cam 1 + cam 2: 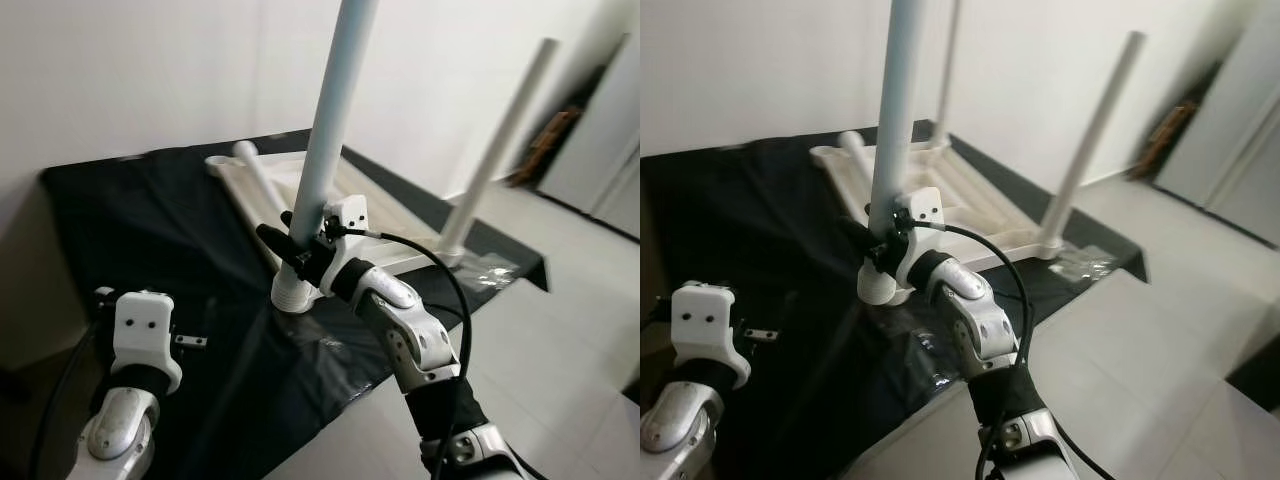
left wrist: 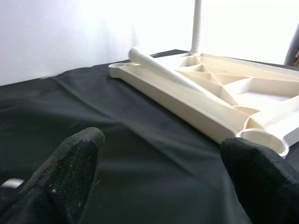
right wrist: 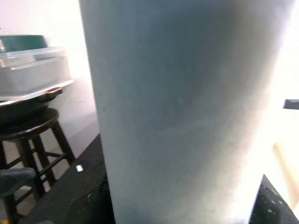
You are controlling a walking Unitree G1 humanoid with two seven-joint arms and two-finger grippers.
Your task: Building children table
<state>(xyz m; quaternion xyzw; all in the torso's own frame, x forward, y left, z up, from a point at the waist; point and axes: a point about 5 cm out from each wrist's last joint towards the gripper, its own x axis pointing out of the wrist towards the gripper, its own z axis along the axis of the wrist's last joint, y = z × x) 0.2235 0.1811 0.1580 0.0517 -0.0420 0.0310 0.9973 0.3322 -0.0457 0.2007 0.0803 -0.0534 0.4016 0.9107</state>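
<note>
The cream tabletop (image 1: 390, 225) lies upside down on a black cloth (image 1: 150, 220). My right gripper (image 1: 298, 248) is shut on a pale upright table leg (image 1: 335, 120) just above its foot, which hangs in the air at the tabletop's near corner. That same leg (image 3: 187, 112) looms close in the right wrist view. A second leg (image 1: 500, 140) stands upright at the right corner, a thin one (image 1: 945, 70) at the back, and a loose leg (image 2: 163, 70) lies across the tabletop. My left gripper (image 2: 159, 177) hovers open low over the cloth, nothing between its fingers, short of an empty round socket (image 2: 261, 139).
A small metal part (image 1: 190, 341) is fixed to my left gripper. A clear plastic bag (image 1: 490, 270) sits near the cloth's right edge. Pale tiled floor (image 1: 560, 340) spreads to the right. A dark stool (image 3: 28, 126) holding containers stands beyond the table.
</note>
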